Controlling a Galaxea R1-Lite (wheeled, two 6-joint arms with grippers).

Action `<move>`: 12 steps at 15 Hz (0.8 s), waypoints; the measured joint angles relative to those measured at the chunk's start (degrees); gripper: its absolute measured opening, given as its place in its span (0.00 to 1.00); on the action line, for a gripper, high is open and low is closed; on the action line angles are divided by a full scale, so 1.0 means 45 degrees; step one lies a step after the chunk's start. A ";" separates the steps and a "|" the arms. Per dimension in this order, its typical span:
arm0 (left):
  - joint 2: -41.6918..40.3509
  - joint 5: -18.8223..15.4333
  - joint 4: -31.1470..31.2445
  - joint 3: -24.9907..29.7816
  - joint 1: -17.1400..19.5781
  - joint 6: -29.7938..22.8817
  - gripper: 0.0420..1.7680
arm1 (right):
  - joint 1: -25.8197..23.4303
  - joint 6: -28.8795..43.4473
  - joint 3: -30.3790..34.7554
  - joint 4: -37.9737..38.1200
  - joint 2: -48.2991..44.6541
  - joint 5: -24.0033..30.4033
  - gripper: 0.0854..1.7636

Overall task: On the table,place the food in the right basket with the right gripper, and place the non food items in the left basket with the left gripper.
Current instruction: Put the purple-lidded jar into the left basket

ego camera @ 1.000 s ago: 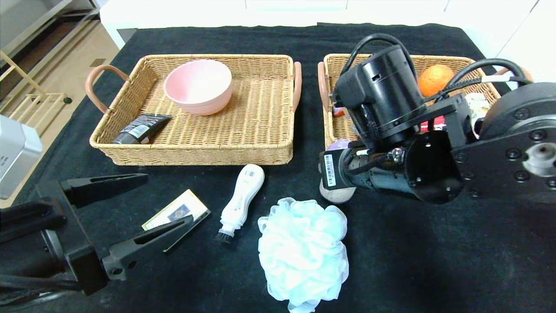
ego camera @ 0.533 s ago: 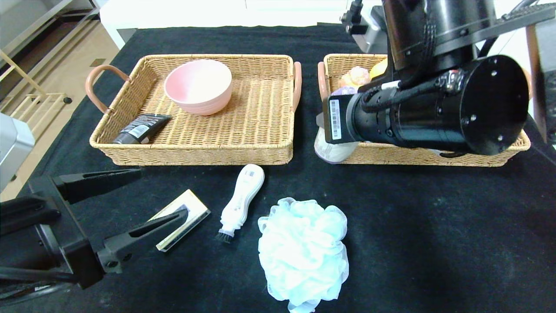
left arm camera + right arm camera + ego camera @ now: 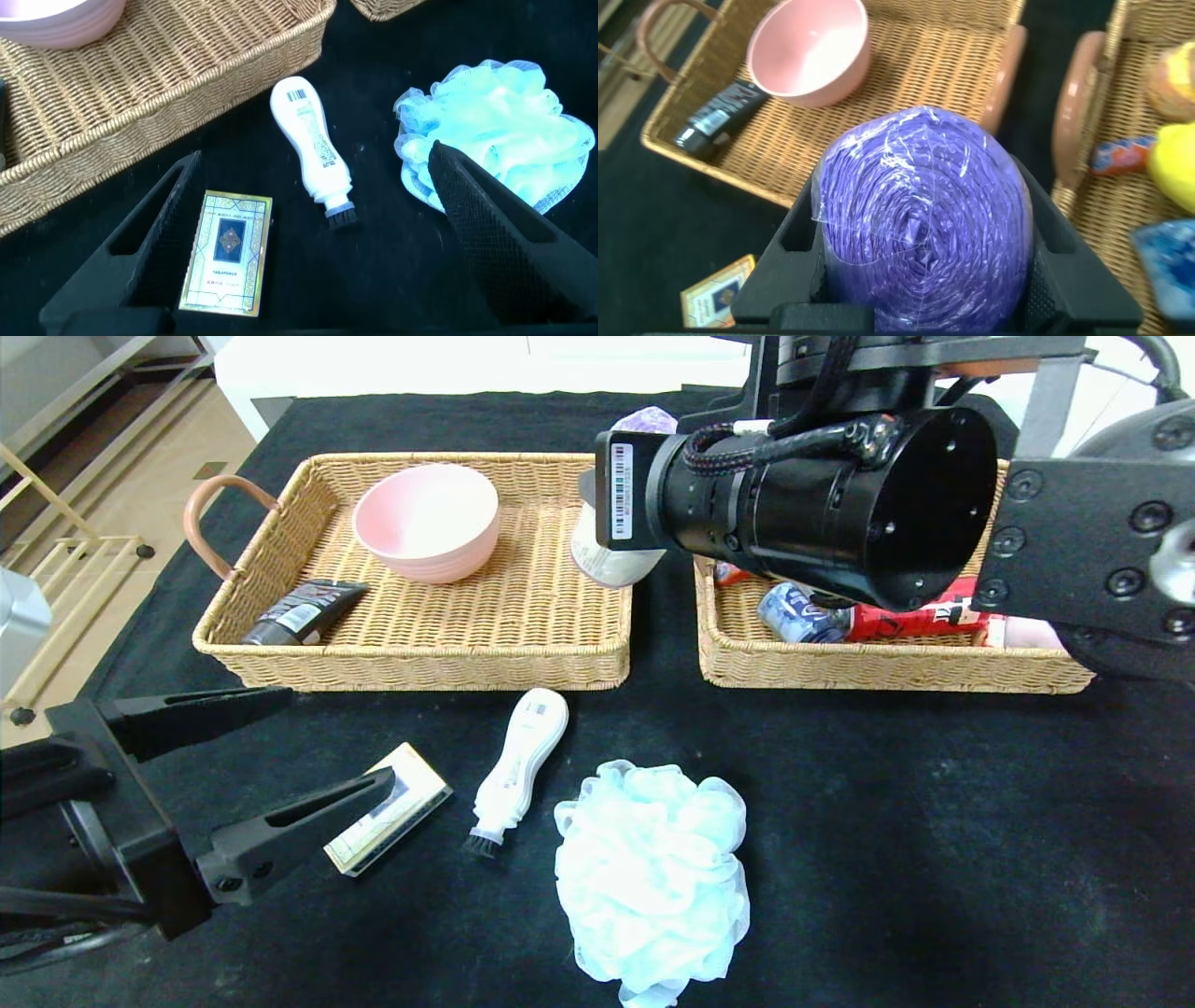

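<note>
Above the gap between the two baskets, I am holding my right pincer [image 3: 920,247] raised, its fingers pinching a roll of purple plastic bags from both sides. In the head view that item [image 3: 616,537] is hanging clear of the table, just past the inner edge of the left basket [image 3: 280,653]. The right basket [image 3: 840,663] is sitting beside it, with a blue can [image 3: 794,613] and a red packet [image 3: 920,616] lying inside. I am keeping my left pincer [image 3: 308,243] well above the black table [image 3: 934,821], fingers spread wide on either side of a small card box [image 3: 229,250]. A white brush [image 3: 313,149] and a pale blue bath pouf [image 3: 495,131] are lying near it. A pink bowl [image 3: 427,520] and a dark tube [image 3: 303,611] are resting in the left basket.
</note>
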 joint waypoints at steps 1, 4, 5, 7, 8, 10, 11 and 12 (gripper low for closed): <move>-0.0005 0.0014 0.0005 -0.0038 0.0000 -0.0011 0.97 | 0.0005 -0.0024 0.0016 -0.0428 0.0165 0.0238 0.55; -0.0038 0.0043 0.0005 -0.0079 0.0087 -0.0049 0.97 | -0.0087 -0.0317 0.0024 -0.2192 0.0742 0.0981 0.54; -0.0054 0.0030 0.0005 -0.0081 0.0184 -0.0035 0.97 | -0.0149 -0.0442 0.0022 -0.2687 0.0921 0.1200 0.54; -0.0073 0.0019 0.0005 -0.0111 0.0314 -0.0030 0.97 | -0.0314 -0.0791 0.0000 -0.3454 0.1363 0.1560 0.54; -0.0079 0.0005 0.0000 -0.0116 0.0336 -0.0016 0.97 | -0.0428 -0.0932 0.0000 -0.3795 0.1577 0.1634 0.54; -0.0079 0.0008 0.0005 -0.0122 0.0349 -0.0005 0.97 | -0.0650 -0.1189 -0.0019 -0.4630 0.2064 0.1745 0.54; -0.0079 0.0000 0.0005 -0.0122 0.0349 -0.0011 0.97 | -0.0723 -0.1303 -0.0024 -0.4868 0.2281 0.1850 0.54; -0.0079 0.0000 0.0005 -0.0116 0.0349 0.0000 0.97 | -0.0772 -0.1341 -0.0033 -0.4952 0.2471 0.1885 0.54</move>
